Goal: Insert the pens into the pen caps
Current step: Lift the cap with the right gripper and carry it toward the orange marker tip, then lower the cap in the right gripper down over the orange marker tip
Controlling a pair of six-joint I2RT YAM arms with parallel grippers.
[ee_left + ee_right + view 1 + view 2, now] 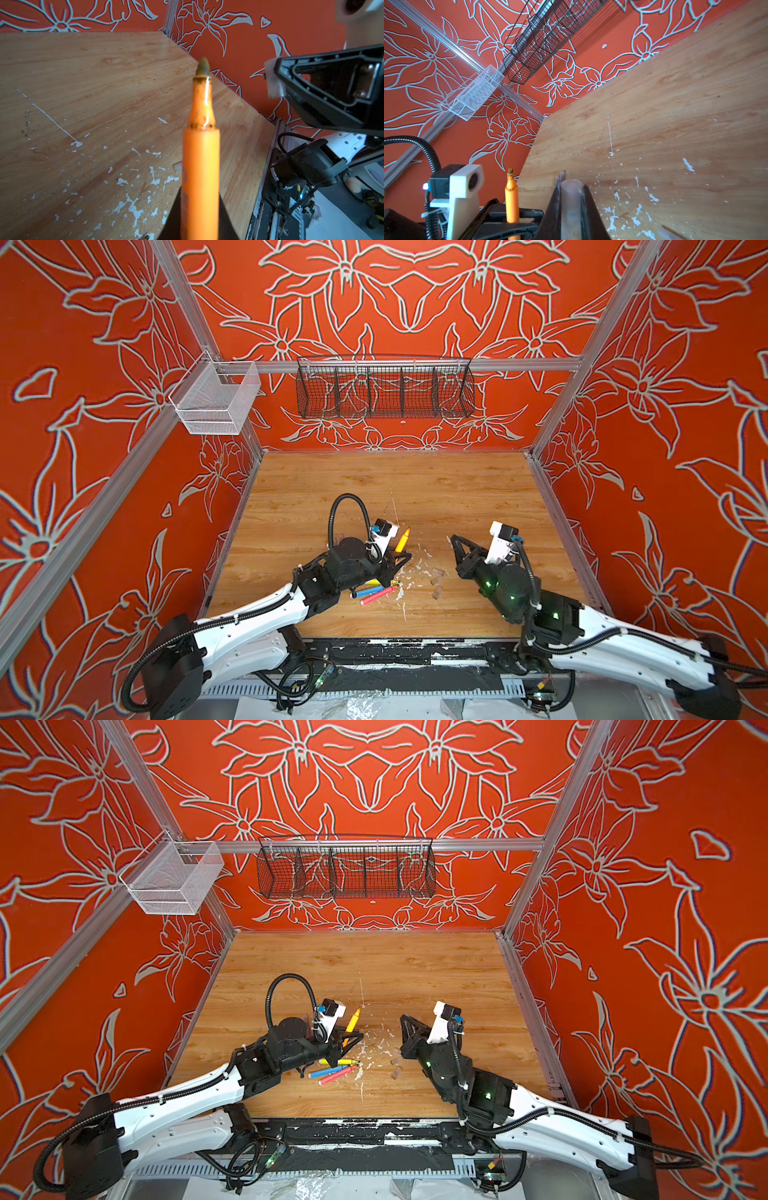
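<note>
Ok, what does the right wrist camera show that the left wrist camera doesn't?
Only right wrist: the black wire basket, the white mesh basket, and the open mouth of the clear cap. Only left wrist: cables and electronics past the table edge. Both: the orange pen in the left pincer, the right pincer, and the flecked wooden table.

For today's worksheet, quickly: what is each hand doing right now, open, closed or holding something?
Left hand: closed on the orange pen.
Right hand: closed on a clear cap.
</note>
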